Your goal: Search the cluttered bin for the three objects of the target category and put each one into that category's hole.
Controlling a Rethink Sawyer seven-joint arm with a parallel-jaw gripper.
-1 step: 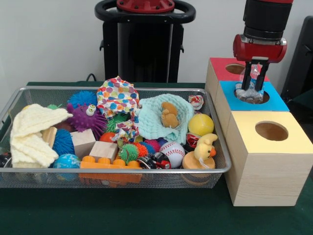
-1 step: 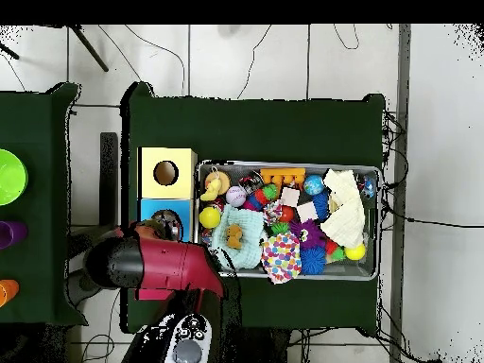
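While end effector (image 1: 254,78) grips wrapper (image 1: 251,89) over blue box hole (image 1: 252,96), bin (image 1: 122,170) sits beside.

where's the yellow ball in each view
Front view: the yellow ball lies at the right end of the wire bin, just right of the mint cloth.
Overhead view: the yellow ball is at the bin's left end, next to the boxes.
Shared landmark: the yellow-topped box beside that end of the bin.
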